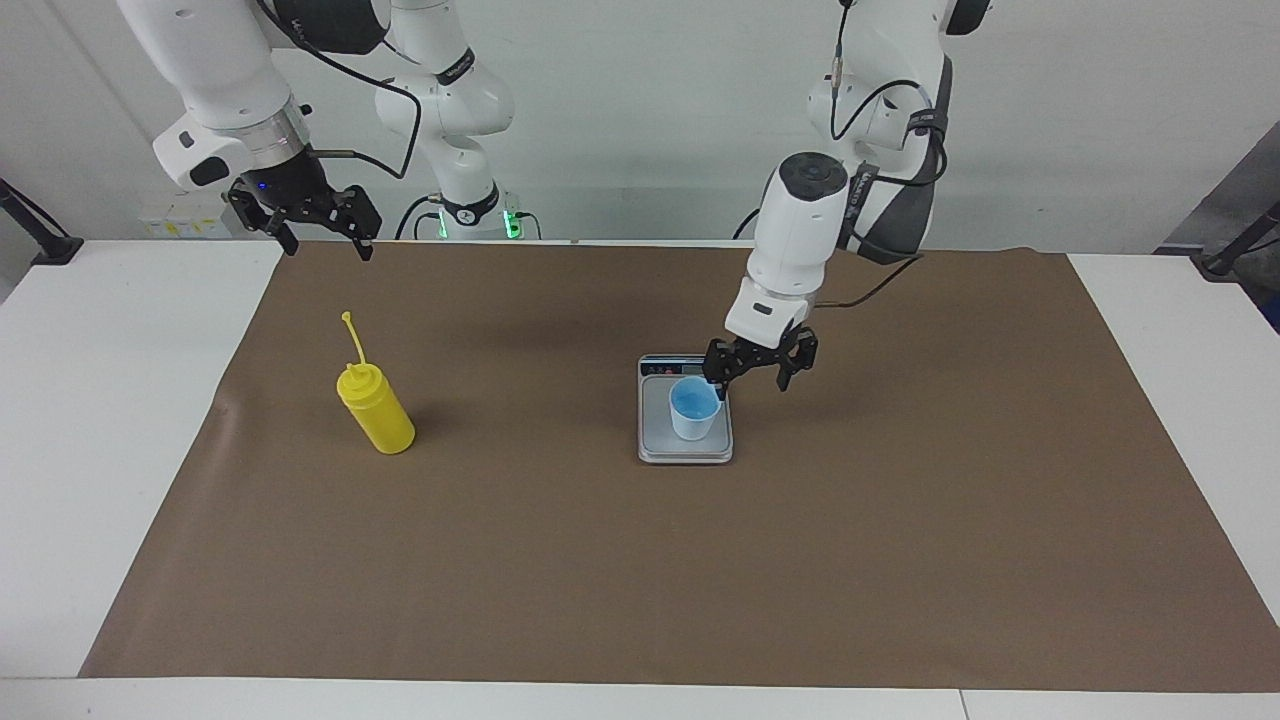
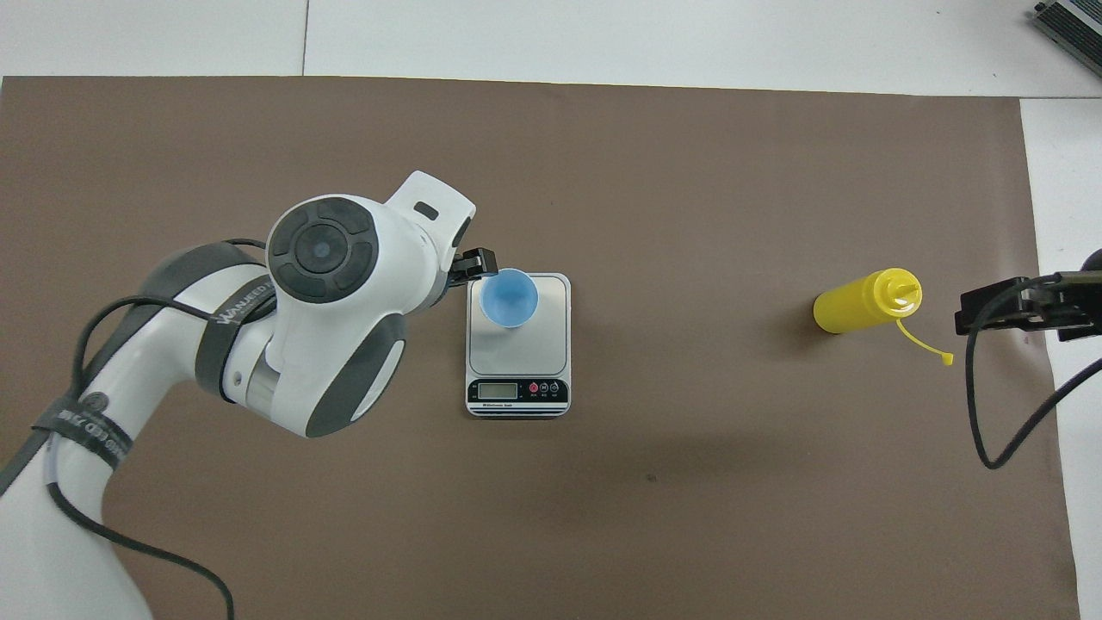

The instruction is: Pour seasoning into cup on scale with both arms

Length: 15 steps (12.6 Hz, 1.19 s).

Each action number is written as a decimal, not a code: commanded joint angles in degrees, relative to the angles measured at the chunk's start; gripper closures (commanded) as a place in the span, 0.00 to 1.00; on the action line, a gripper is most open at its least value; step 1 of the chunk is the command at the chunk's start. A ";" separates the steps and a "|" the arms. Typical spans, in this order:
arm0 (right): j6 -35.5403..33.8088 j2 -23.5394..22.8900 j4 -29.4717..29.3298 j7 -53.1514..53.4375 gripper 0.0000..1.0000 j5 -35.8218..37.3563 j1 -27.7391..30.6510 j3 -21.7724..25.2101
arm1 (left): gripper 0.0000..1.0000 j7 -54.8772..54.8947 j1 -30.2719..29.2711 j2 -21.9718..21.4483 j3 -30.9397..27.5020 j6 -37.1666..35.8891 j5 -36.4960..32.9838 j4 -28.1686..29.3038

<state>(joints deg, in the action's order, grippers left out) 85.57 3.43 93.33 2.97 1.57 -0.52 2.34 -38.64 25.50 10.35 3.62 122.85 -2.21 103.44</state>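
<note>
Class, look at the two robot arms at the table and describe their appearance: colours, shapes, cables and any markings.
Both arms are white, rounded jointed segments with dark grey joint sections and loose black cables. The left arm has a round dark grey end cap and lettering on a dark band. Each ends in a black two-finger gripper: the left gripper, the right gripper below a silver ring.
</note>
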 commanded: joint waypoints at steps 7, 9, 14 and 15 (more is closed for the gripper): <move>7.47 5.08 9.81 -15.29 0.00 -0.87 6.30 0.03 | 0.00 27.62 -14.58 -9.55 0.51 -14.73 0.01 -0.34; 15.47 8.24 17.46 -29.88 0.00 -5.76 10.25 0.21 | 0.00 34.30 -17.58 -10.87 0.25 -16.85 1.59 -0.34; 29.64 9.14 29.00 -63.04 0.00 -22.11 18.26 0.29 | 0.00 40.83 -21.19 -12.54 -0.28 -22.21 2.30 -2.53; 31.92 8.87 30.76 -69.00 0.00 -26.06 19.14 0.29 | 0.00 41.36 -21.20 -12.54 -0.28 -23.78 2.30 -3.67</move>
<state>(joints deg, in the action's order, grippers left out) 113.48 10.60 119.14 -57.27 -18.87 16.74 3.06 0.68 4.91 -1.62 3.16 102.37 -1.12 101.70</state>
